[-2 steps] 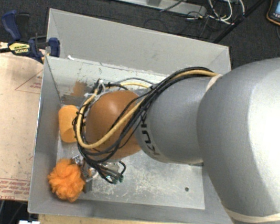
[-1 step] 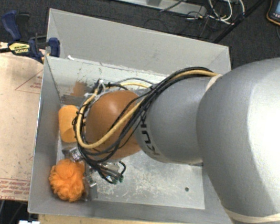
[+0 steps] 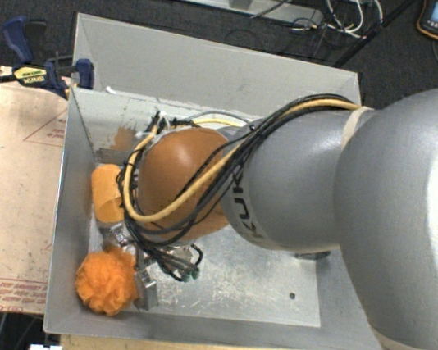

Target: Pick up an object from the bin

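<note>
Gripper is seen low in the grey bin, toward the bin's 7 o'clock corner, beneath the arm's orange cover and its looped cables; whether it is spread or pressed together cannot be told, since the cover and cables hide much of it, and nothing is seen pinched in it. An orange fluffy ball lies at about 8 o'clock from the gripper, just beside it and perhaps touching, close to the bin's left wall. Being round, the ball offers no long axis, so any approach angle is judged to serve equally. A yellow-orange piece at about 11 o'clock from the gripper is part of the arm's own wrist. On the arm's grey casing the letters "KU" can be made out, the rest being hidden by cables; no other writing can be read.
</note>
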Robot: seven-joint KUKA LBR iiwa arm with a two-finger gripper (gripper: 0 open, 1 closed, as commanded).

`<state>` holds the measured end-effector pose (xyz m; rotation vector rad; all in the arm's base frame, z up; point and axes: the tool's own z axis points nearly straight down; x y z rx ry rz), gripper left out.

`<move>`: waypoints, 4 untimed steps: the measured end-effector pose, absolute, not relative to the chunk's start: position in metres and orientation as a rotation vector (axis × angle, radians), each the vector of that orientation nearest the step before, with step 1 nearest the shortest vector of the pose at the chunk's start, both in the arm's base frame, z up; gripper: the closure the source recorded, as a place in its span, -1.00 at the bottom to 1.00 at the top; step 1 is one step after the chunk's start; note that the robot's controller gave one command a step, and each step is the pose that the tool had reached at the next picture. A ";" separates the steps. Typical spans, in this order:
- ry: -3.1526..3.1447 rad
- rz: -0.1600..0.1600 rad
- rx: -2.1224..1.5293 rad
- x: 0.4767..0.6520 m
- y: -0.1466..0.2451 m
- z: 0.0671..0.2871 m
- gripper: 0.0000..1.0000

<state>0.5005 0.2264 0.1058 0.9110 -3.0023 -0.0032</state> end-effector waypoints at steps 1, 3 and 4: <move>-2.957 0.004 1.103 0.500 0.249 0.075 1.00; -2.958 -0.001 1.081 0.495 0.249 0.123 1.00; -2.978 -0.004 1.064 0.506 0.249 0.125 1.00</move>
